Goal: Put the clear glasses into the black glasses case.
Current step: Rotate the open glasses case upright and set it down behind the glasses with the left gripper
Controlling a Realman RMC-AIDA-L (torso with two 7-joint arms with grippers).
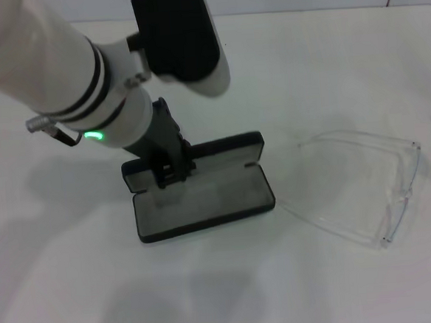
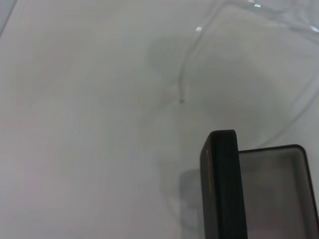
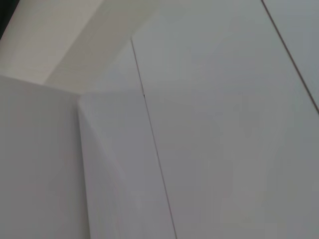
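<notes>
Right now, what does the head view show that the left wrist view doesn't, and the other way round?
Head view only: the left gripper at the hinge side of the open black clamshell glasses case, its grey lined tray fully visible, and the whole clear wraparound glasses lying apart from it on the white table.

Left wrist view only: a close edge-on look at the case's raised wall.

Both: case, glasses, table. The right gripper appears in neither.
</notes>
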